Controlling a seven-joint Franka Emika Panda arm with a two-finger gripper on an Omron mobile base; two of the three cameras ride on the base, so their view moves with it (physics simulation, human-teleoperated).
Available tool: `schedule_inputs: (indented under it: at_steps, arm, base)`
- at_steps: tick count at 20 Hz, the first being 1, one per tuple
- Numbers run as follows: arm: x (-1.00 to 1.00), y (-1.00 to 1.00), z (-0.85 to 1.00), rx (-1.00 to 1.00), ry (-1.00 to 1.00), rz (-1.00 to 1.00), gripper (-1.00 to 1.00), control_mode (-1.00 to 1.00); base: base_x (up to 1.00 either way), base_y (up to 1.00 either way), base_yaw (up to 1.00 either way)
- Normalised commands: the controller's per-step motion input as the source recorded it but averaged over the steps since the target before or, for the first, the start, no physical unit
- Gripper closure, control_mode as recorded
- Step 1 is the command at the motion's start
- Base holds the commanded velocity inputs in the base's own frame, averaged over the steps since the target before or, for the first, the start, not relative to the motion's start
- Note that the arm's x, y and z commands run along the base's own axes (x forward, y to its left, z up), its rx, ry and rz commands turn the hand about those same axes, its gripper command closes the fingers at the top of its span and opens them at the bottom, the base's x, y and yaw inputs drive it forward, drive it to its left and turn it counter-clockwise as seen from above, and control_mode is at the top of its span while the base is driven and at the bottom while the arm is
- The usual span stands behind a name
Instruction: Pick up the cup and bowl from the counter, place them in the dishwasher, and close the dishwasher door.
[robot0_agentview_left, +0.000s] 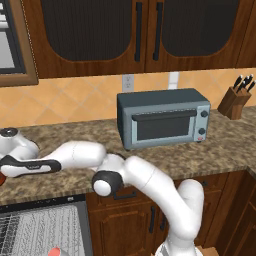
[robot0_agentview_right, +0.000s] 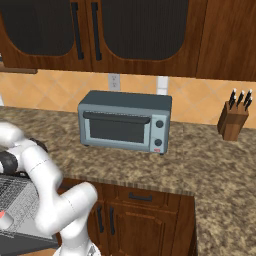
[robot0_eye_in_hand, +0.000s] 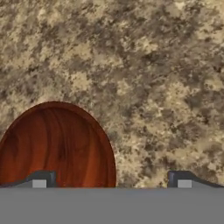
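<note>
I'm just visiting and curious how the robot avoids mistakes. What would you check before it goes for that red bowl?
1. End effector open: ok, the two fingertips stand wide apart in the hand view.
2. Bowl between the fingertips: not ok, it sits off to one side, with one fingertip over its inside and the other over bare counter.
3. Bowl upright: ok, its hollow faces the camera.
4. Dishwasher open: ok, the wire rack shows below the counter edge.
5. Cup already in the rack: cannot tell for sure; a small pinkish-red thing lies there.
6. Toaster oven out of the arm's way: ok, it stands well aside.
</note>
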Motion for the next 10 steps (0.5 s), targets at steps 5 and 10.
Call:
schedule_inputs:
  at_steps: [5, 10]
  arm:
    - [0.39, 0.58, 0.15, -0.16, 0.1, 0.0, -1.0, -1.0]
    - [0.33, 0.35, 0.37, -0.23, 0.24, 0.01, -1.0, -1.0]
  base:
    - [0.0, 0.0, 0.0]
    - [0.0, 0.0, 0.0]
